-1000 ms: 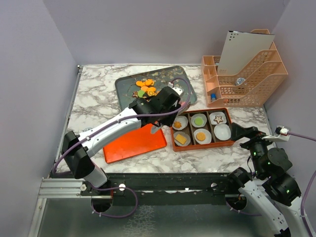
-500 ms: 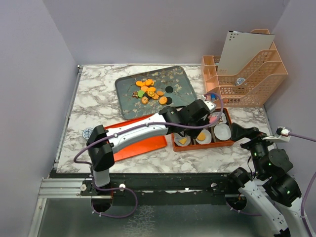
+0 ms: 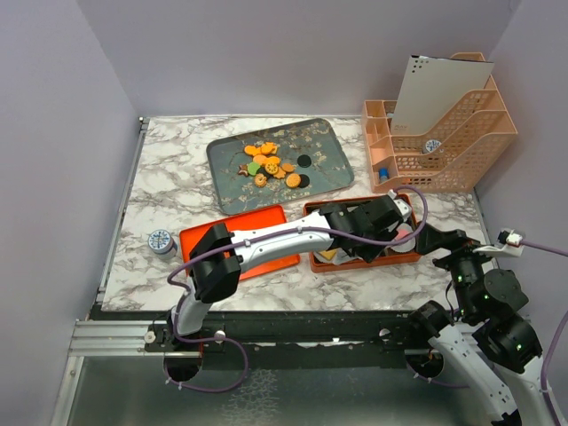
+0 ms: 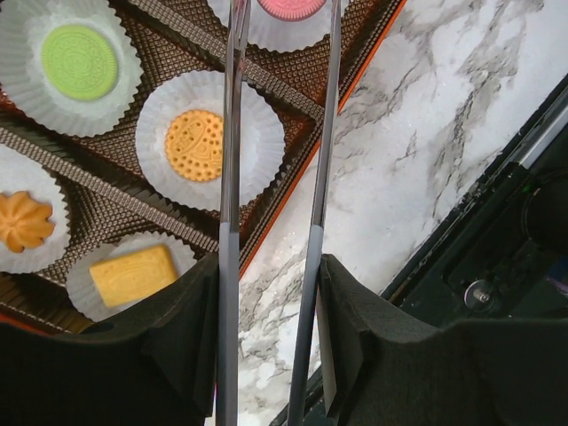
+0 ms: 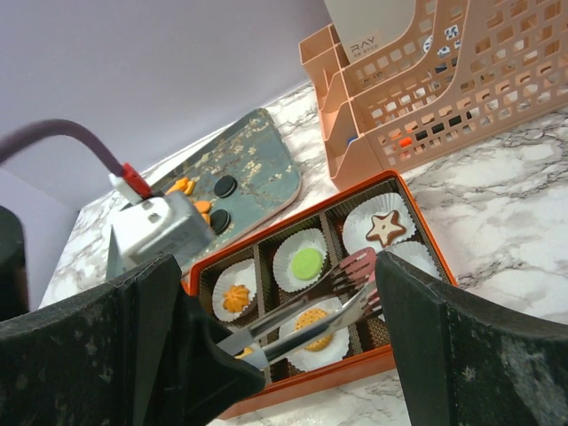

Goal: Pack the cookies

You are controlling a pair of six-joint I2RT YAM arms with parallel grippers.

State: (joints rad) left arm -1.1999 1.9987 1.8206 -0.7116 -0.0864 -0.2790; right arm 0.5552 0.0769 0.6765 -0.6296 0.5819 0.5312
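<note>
Several loose cookies (image 3: 271, 164), mostly orange with green and black ones, lie on the grey tray (image 3: 315, 177). The orange box (image 3: 312, 259) holds white paper cups with cookies: green (image 4: 80, 60), round orange (image 4: 195, 145), orange flower (image 4: 22, 222), yellow square (image 4: 133, 273) and a star (image 5: 385, 228). My left gripper (image 3: 383, 217) (image 4: 271, 302) is shut on metal tongs (image 4: 232, 177). A pink cookie (image 5: 366, 264) (image 4: 291, 7) sits between the tong tips over the box's near-right cup. My right gripper (image 3: 437, 240) (image 5: 284, 346) is open and empty just right of the box.
An orange lid (image 3: 253, 240) lies left of the box. A small blue round object (image 3: 161, 240) sits near the table's left front. A peach mesh organizer (image 3: 435, 133) with a white sheet stands at the back right. Purple walls enclose the table.
My left arm swung from the tray rightward and forward over the box, carrying the tongs to its near-right cup. The right arm has not moved.
</note>
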